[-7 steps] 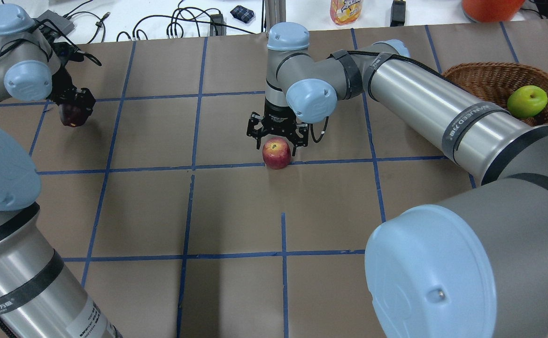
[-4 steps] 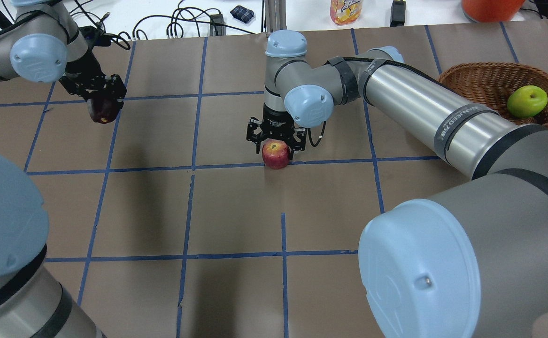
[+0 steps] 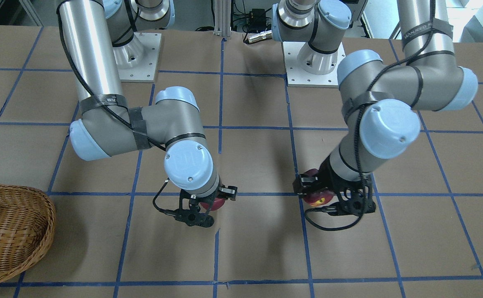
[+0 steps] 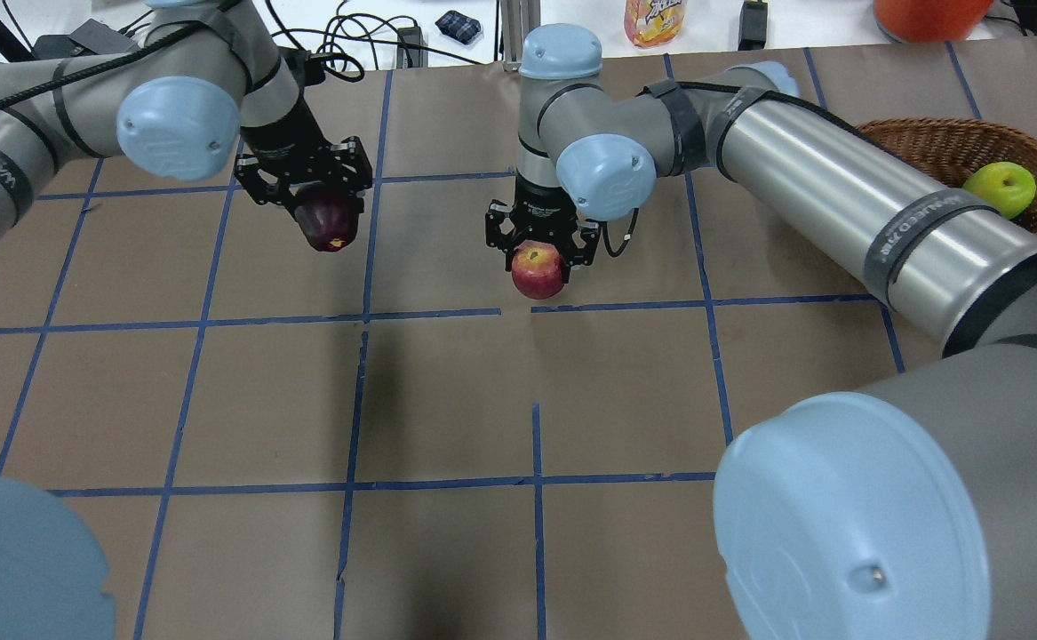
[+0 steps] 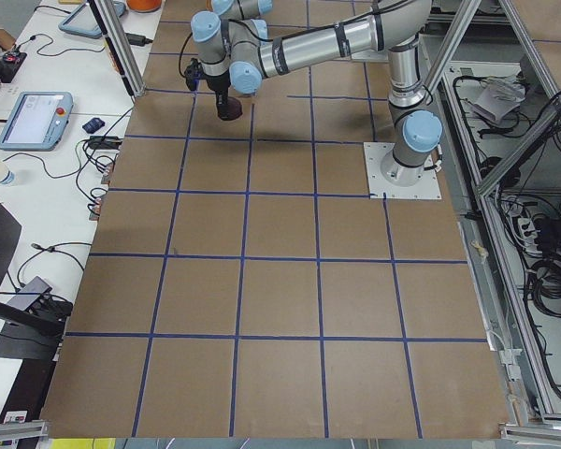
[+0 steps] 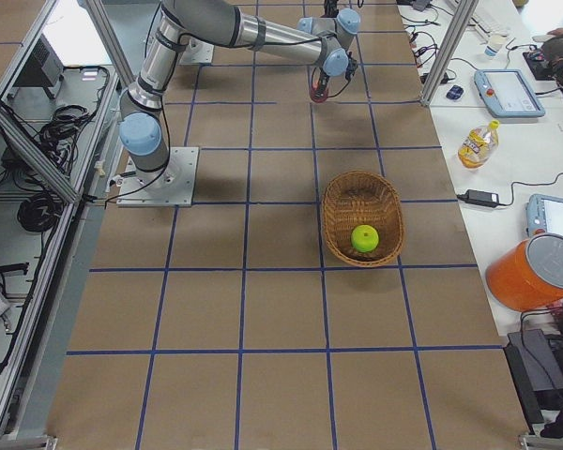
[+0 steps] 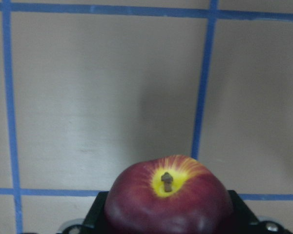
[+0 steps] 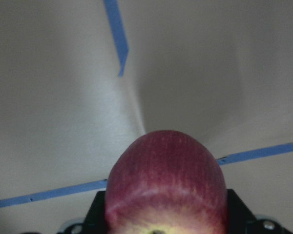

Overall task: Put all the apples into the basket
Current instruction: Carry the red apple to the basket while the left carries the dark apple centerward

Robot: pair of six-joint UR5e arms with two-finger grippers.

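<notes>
Left claw [image 4: 314, 197] closed around dark maroon apple [image 4: 328, 222]. Apple gripped between fingers, yellow stem patch at lower end, held above surface [image 4: 447, 400]. Right claw [image 4: 540, 249] clamped on red apple [image 4: 538, 272]. Apple seated between fingers, seen clear of surface near middle of grid. Claws placed side by side, apart. Yellow-green apple [image 4: 1001, 188] seen lying inside wicker basket [image 4: 918, 135] at robot's far right, well apart from both claws.
</notes>
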